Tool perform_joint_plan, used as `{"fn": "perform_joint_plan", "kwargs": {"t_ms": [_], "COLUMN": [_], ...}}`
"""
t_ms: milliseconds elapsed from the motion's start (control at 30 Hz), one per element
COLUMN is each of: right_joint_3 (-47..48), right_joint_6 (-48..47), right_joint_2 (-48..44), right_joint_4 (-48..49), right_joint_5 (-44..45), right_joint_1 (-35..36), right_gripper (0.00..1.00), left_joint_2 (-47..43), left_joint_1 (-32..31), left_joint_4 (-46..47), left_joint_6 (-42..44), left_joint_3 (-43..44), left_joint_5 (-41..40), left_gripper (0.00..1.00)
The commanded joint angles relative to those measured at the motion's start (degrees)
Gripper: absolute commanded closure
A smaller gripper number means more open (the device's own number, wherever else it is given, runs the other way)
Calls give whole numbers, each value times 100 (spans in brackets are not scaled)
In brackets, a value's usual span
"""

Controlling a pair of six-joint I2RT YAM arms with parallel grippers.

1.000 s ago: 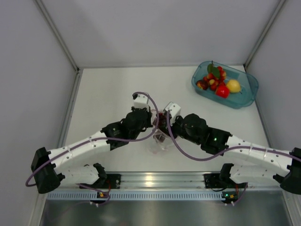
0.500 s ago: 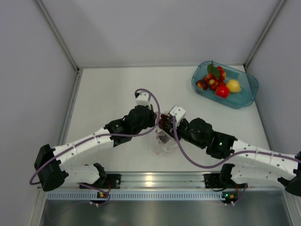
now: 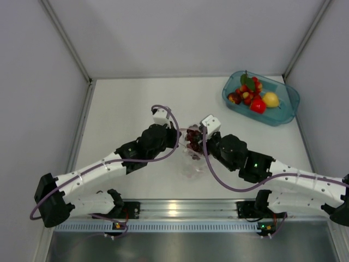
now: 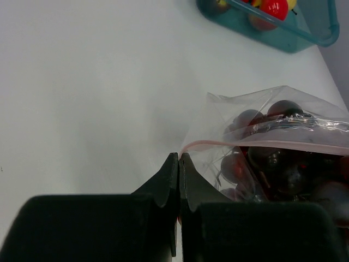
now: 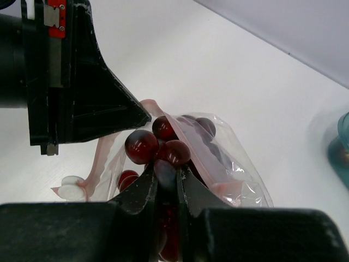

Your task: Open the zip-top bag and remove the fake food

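Top external view: the zip-top bag (image 3: 192,164) is seen on the white counter (image 3: 125,103), well apart from the teal tub (image 3: 287,112) and on its near-left side, with one arm at each side of it. Its long axis is laid roughly from the arm bases outward, and the zip end is the end nearer the tub. That end is raised off the counter.

A small red plate (image 5: 54,16) with two screws is fixed to the body of the left claw (image 4: 179,158); whatever is marked on it is too small to be read.

The bag is made of thin, clear, crinkled film, and a pink zip strip (image 4: 283,145) runs straight across its mouth. The strip's two halves are parted, so the mouth is seen open. The left claw's black, wedge-shaped fingers are pressed tip to tip on the corner of the bag where the strip ends.

A grape bunch (image 5: 158,144) of dark red, glossy, round beads is pushed partly out of the mouth. The right claw (image 5: 167,183) is narrowed onto it, with one bead pinched between the finger tips.

In the tub, which is translucent, oblong and round-cornered, a red apple (image 3: 258,105), a yellow lemon (image 3: 270,99) and small red berries (image 3: 246,97) with green leaves are held.
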Motion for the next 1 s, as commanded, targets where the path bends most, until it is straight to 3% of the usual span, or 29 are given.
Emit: {"fn": "perform_joint_plan", "kwargs": {"t_ms": [0, 300, 567, 733, 967], "right_joint_3": [735, 876, 823, 779, 805], "right_joint_6": [-87, 484, 124, 89, -70], "right_joint_2": [-155, -102, -49, -373, -629], "right_joint_4": [841, 1087, 797, 885, 1218], "right_joint_5": [488, -661, -1902, -1930, -1087], "right_joint_1": [9, -8, -8, -8, -8], "right_gripper": [100, 100, 100, 100, 100], "left_joint_2": [-111, -94, -76, 3, 126], "left_joint_1": [131, 131, 219, 272, 298], "left_joint_4": [-477, -477, -829, -820, -794], "left_joint_6": [164, 6, -205, -170, -240], "left_joint_3": [-238, -151, 139, 122, 52], "left_joint_5": [-657, -938, -1457, -1422, -1238], "left_gripper": [100, 100, 100, 100, 100]}}
